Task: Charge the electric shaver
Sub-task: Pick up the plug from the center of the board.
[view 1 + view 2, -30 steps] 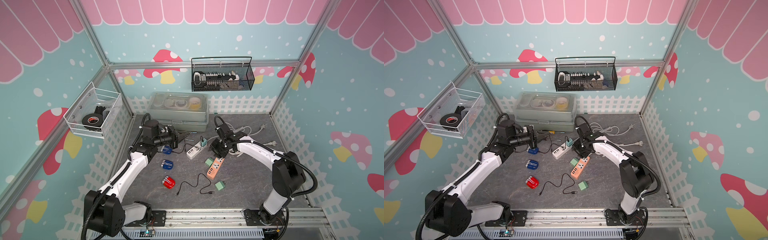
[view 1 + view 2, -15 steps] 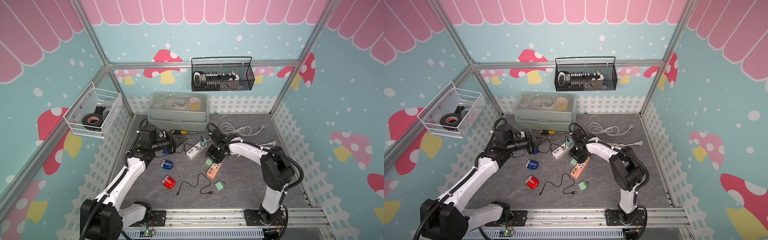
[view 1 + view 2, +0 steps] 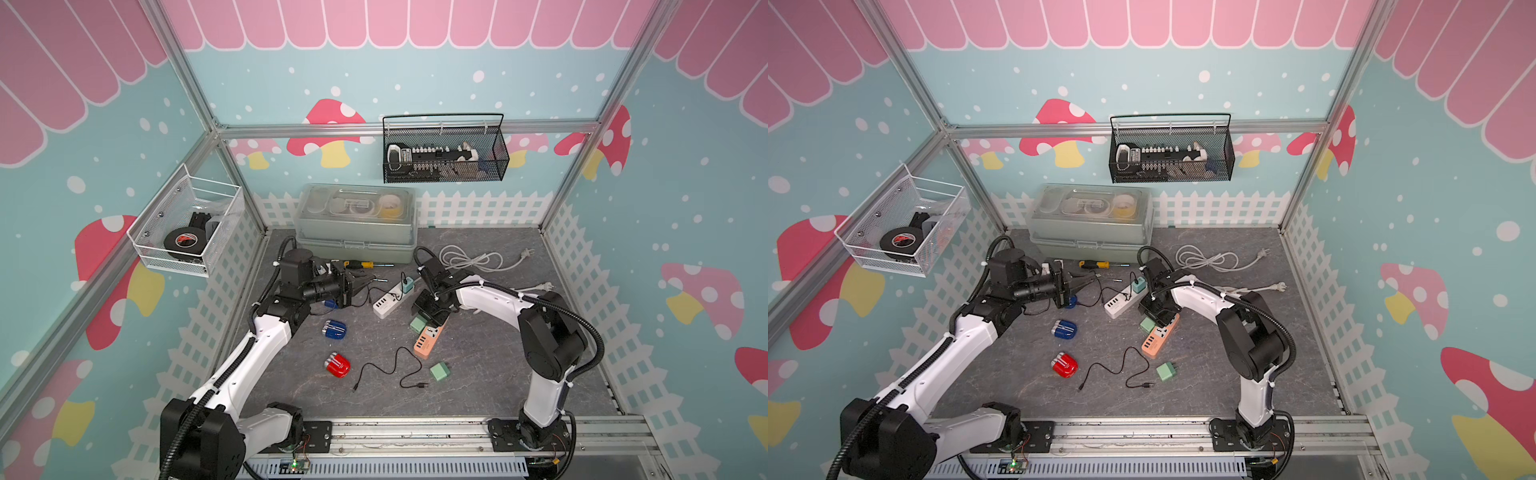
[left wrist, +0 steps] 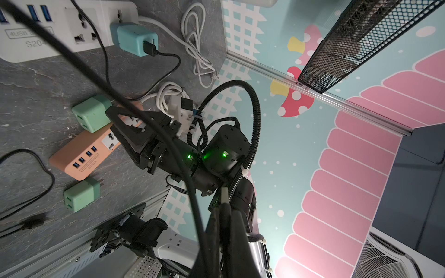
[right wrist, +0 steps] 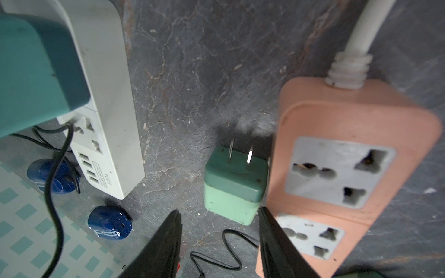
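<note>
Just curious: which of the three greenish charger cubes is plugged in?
The darker teal cube, standing in the white power strip; both paler cubes lie loose.

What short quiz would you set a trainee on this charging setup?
1. Multiple choice: the jaws of the right arm stand open just short of which thing? A) red shaver B) green adapter beside the orange power strip C) screwdriver
2. True or false: the teal adapter is plugged into the orange power strip.
3. Fill in: the shut jaws of the left arm pinch a black ___.
Key: 1 B. 2 False; it sits in the white power strip. 3 cable.
</note>
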